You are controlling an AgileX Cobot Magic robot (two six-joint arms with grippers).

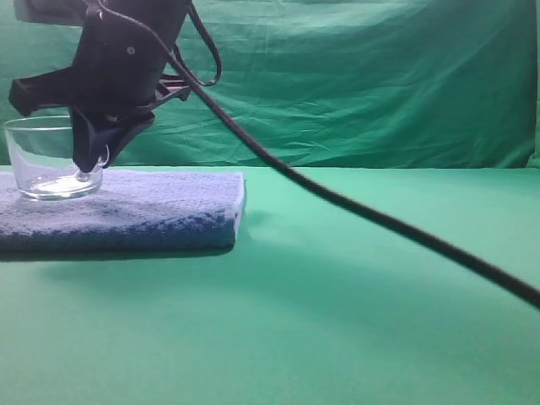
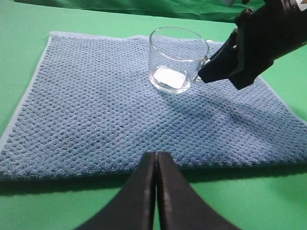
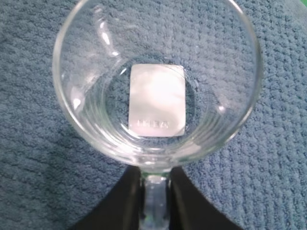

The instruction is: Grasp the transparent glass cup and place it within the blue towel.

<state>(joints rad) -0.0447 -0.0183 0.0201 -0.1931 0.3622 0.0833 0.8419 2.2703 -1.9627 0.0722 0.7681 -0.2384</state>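
Both grippers shut: my right gripper (image 3: 154,199) pinches the transparent glass cup's (image 2: 175,58) handle, cup upright on the blue towel (image 2: 110,115); left gripper (image 2: 156,191) holds nothing.

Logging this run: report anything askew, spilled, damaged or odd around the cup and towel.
Nothing stands out. The glass cup stands upright and empty on the blue towel, which lies flat. The right gripper pinches the cup's handle; the left gripper is shut and apart from it.
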